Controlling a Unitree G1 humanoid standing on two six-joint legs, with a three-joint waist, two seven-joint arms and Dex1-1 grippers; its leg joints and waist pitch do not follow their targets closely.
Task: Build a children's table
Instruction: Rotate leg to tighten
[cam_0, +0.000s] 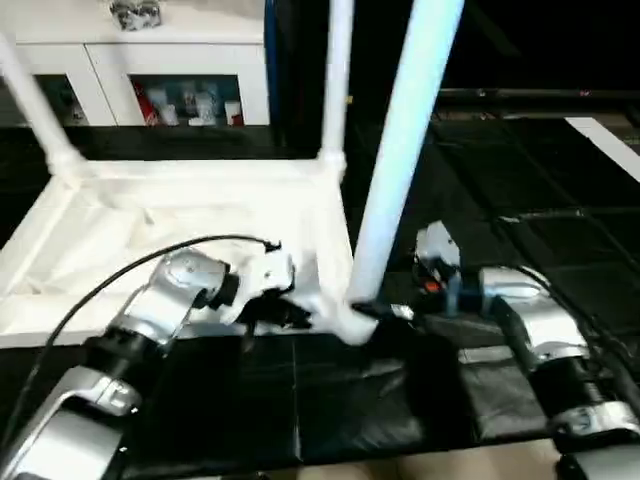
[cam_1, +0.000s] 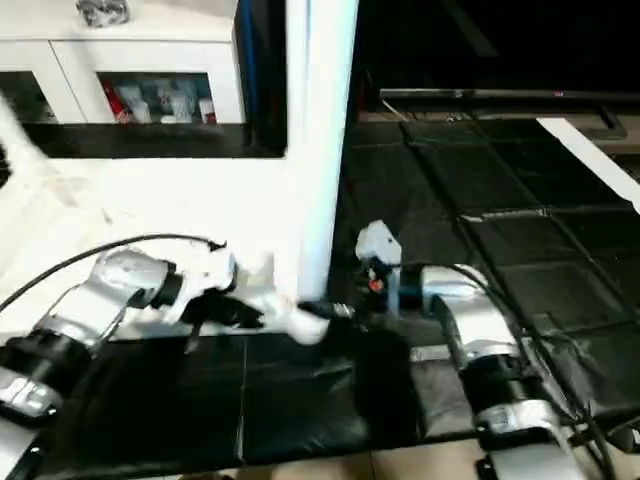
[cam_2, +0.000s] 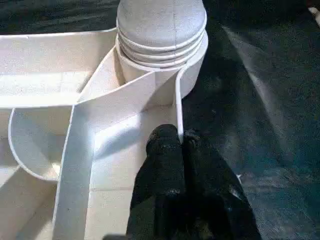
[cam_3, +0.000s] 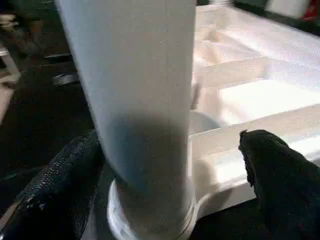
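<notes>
The white table top (cam_0: 180, 215) lies upside down on the black floor mats (cam_0: 300, 390), its ribbed underside up; from the head camera it is at about ten o'clock from the picture's middle. Three legs stand in its corner sockets: the near leg (cam_0: 400, 150) at the corner closest to the robot, one (cam_0: 337, 80) at the far corner behind it, one (cam_0: 30, 105) at the far left; all three are cut off by the upper or left edge, so their ends cannot be seen. The fourth corner lies outside the pictures.

The left gripper (cam_2: 177, 142) is closed; its black fingertips (cam_2: 165, 145) press together at the thin upright rim of the top, just beside the near leg's socket (cam_2: 192, 70). The right gripper (cam_3: 170, 165) stands wide open; its two fingers (cam_3: 65, 175) are on either side of the near leg's base, whether touching it I cannot tell.

Behind the table stands a white cabinet (cam_0: 150, 70) with glass doors; its contents are hard to make out.
</notes>
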